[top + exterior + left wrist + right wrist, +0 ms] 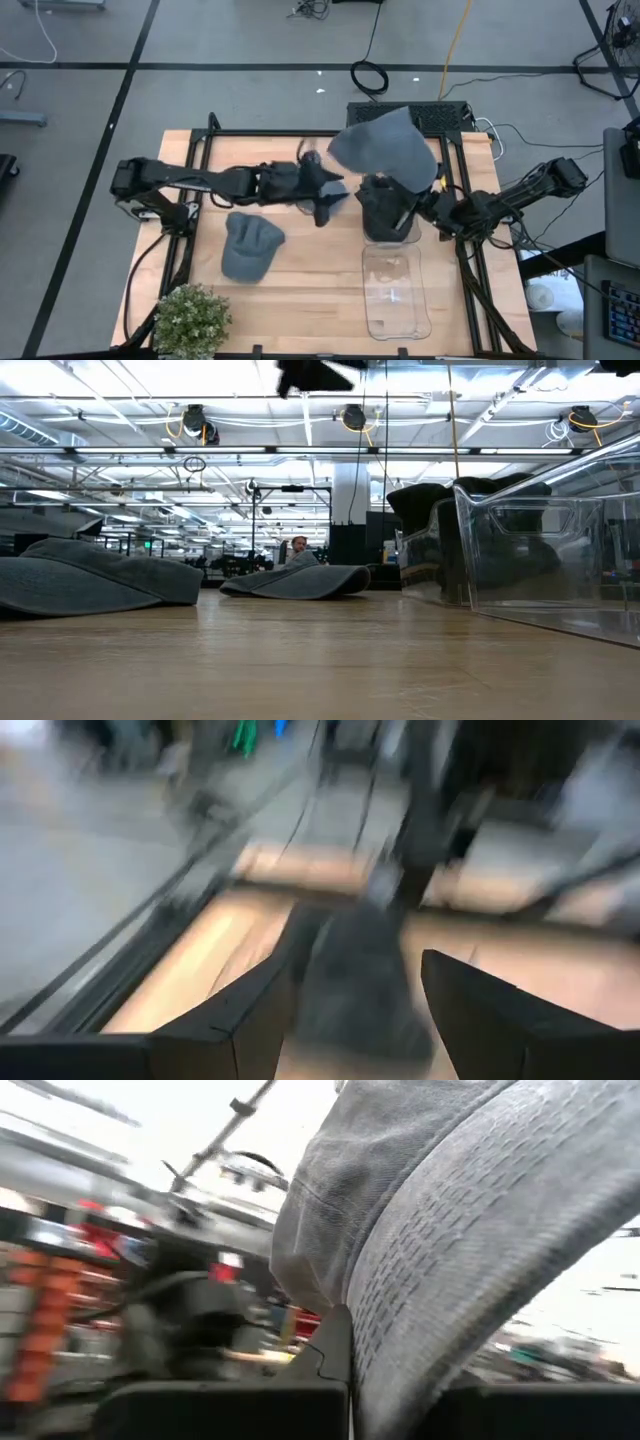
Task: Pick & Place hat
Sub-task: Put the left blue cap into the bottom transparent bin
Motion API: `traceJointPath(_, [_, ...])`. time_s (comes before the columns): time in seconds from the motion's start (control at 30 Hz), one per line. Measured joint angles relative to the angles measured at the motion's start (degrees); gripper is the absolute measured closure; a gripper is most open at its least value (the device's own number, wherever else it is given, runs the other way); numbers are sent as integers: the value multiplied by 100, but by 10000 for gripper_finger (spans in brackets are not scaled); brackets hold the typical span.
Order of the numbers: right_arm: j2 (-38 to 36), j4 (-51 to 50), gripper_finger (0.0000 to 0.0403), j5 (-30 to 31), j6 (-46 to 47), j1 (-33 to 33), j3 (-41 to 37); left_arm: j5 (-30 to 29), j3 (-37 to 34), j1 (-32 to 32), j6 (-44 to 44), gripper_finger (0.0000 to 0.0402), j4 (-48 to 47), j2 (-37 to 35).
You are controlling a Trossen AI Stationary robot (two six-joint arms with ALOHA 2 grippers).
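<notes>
My right gripper (pixel 432 192) is shut on a grey hat (pixel 385 150) and holds it up over the far one of two clear bins (pixel 397 300). That bin holds dark hats (pixel 385 215). Another grey hat (pixel 250 246) lies flat on the table, left of the bins. The low view shows a further grey hat (pixel 295 582) resting on the wood farther back. My left gripper (pixel 325 197) hovers open at the table's middle, high above the wood (pixel 315 375), with nothing between its fingers (pixel 250 1015). A blurred grey shape (pixel 355 970) lies beyond them. My right gripper pinches the grey hat's stitched edge (pixel 400 1340) between its two fingers, which slant upward from the table's right side. The hat stands up above the fingers, lifted clear of the bins and the table, and its crown (pixel 385 145) spreads toward the far edge.
A potted plant (pixel 190 320) stands at the near left corner. The clear bins' walls (pixel 540 550) rise at the right. A black frame (pixel 300 135) runs along the table's far side and both flanks. Bare wood (pixel 310 290) lies between the lying hat and the bins.
</notes>
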Motion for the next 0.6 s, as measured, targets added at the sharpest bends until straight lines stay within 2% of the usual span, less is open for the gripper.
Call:
traceJointPath(0.17, [8, -161, 403, -1140, 688, -42, -177, 1815, -1119, 478, -151, 167, 3680, 98])
traceJointPath(0.27, [8, -90, 403, -1618, 967, -202, -186, 2536, -1445, 592, -460, 167, 5236, 329])
traceJointPath(0.37, [97, 150, 403, -2206, 1369, -578, -186, 3041, -1444, 613, -660, 167, 5853, 526])
traceJointPath(0.43, [228, 293, 403, -2343, 1739, -880, -184, 3285, -1423, 577, -752, 167, 5956, 568])
traceJointPath(0.6, [741, 582, 403, -2970, 2732, -1461, -186, 3295, -1392, 435, -567, 167, 5995, 619])
